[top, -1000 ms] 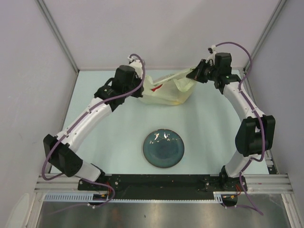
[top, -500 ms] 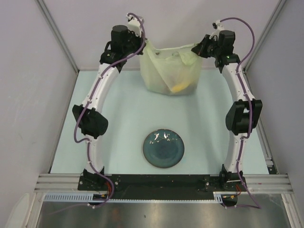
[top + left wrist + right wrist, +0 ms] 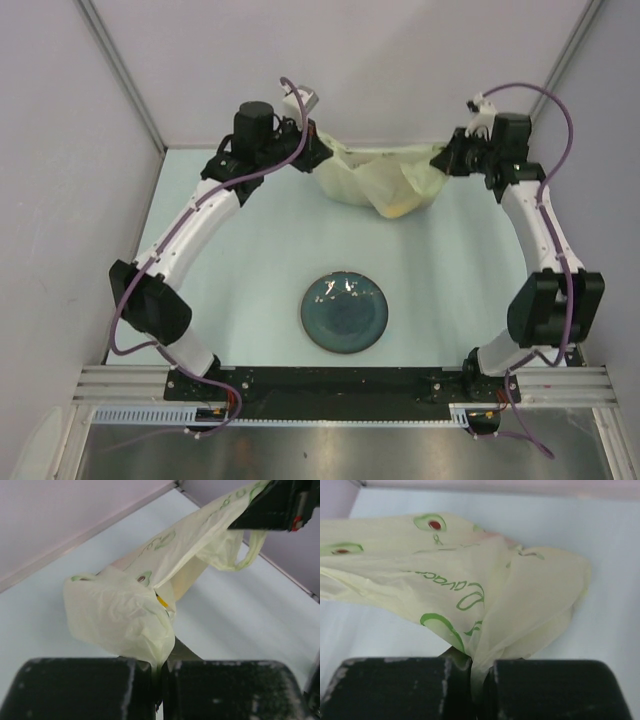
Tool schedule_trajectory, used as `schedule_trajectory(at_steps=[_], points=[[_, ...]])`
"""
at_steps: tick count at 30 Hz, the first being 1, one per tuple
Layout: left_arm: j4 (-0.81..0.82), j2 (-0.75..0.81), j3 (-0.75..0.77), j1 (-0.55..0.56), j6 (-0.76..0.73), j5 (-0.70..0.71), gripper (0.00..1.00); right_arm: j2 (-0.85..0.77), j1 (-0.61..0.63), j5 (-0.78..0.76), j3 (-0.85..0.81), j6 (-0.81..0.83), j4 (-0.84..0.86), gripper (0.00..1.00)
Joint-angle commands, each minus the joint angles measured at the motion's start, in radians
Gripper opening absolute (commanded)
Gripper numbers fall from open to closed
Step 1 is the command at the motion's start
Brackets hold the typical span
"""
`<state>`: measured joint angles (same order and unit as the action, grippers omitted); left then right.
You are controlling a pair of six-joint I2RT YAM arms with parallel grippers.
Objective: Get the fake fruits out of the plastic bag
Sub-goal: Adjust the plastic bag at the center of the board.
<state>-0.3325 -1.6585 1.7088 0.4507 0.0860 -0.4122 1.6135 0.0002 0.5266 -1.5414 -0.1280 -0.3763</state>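
Observation:
The pale yellow-green plastic bag (image 3: 380, 180) hangs stretched between my two grippers at the back of the table. My left gripper (image 3: 318, 155) is shut on its left edge, and the film (image 3: 125, 620) is pinched between the jaws. My right gripper (image 3: 445, 160) is shut on its right edge (image 3: 485, 630). A yellow fruit (image 3: 398, 209) shows faintly through the bag's sagging bottom, and a yellow sliver (image 3: 161, 600) shows in the left wrist view. The other fruits are hidden in the bag.
A dark blue-green round plate (image 3: 345, 311) lies on the table in front of the bag, near the middle. Grey walls stand close behind and at both sides. The black base rail (image 3: 340, 390) runs along the near edge.
Both grippers came down from the raised hold and moved to the right. The bag, upright and tall half a second ago, now sags low and wide between them.

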Motion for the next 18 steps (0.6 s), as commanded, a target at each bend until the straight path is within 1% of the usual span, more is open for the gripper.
schedule_trajectory(at_steps=[1,2,4,5,6,7,8,10,12,13,14,16,17,18], points=[[0.105,0.071,-0.075,0.028,0.081,-0.112,0.00,-0.174,-0.029,0.030,0.171,0.170,-0.153,0.04],[0.105,0.069,-0.087,0.031,0.110,-0.117,0.00,-0.196,-0.029,0.018,0.188,0.209,-0.223,0.07],[0.115,0.066,-0.100,0.037,0.133,-0.128,0.00,-0.236,-0.029,0.016,0.205,0.331,-0.291,0.19],[0.118,0.066,-0.110,0.039,0.142,-0.125,0.00,-0.244,-0.029,0.007,0.205,0.378,-0.352,0.25],[0.128,0.068,-0.116,0.042,0.146,-0.120,0.00,-0.250,-0.029,-0.011,0.205,0.419,-0.375,0.35],[0.130,0.068,-0.121,0.045,0.150,-0.114,0.00,-0.273,-0.031,-0.031,0.204,0.491,-0.394,0.39],[0.131,0.068,-0.127,0.046,0.162,-0.108,0.00,-0.288,-0.034,-0.055,0.201,0.517,-0.413,0.45],[0.124,0.071,-0.129,0.048,0.173,-0.094,0.00,-0.322,-0.034,-0.059,0.173,0.582,-0.437,0.62],[0.125,0.086,-0.147,0.048,0.176,-0.083,0.00,-0.342,-0.034,-0.033,0.101,0.602,-0.475,0.75],[0.127,0.091,-0.153,0.049,0.176,-0.076,0.00,-0.346,-0.034,-0.011,0.077,0.607,-0.486,0.75],[0.125,0.094,-0.164,0.049,0.176,-0.065,0.00,-0.357,-0.032,0.045,0.029,0.604,-0.495,0.75],[0.125,0.097,-0.169,0.049,0.176,-0.057,0.00,-0.368,-0.003,0.078,0.009,0.562,-0.464,0.73],[0.128,0.097,-0.169,0.049,0.176,-0.056,0.00,-0.378,0.035,0.079,0.006,0.524,-0.414,0.71],[0.131,0.094,-0.167,0.049,0.175,-0.056,0.00,-0.377,0.114,0.075,0.007,0.512,-0.391,0.61]])
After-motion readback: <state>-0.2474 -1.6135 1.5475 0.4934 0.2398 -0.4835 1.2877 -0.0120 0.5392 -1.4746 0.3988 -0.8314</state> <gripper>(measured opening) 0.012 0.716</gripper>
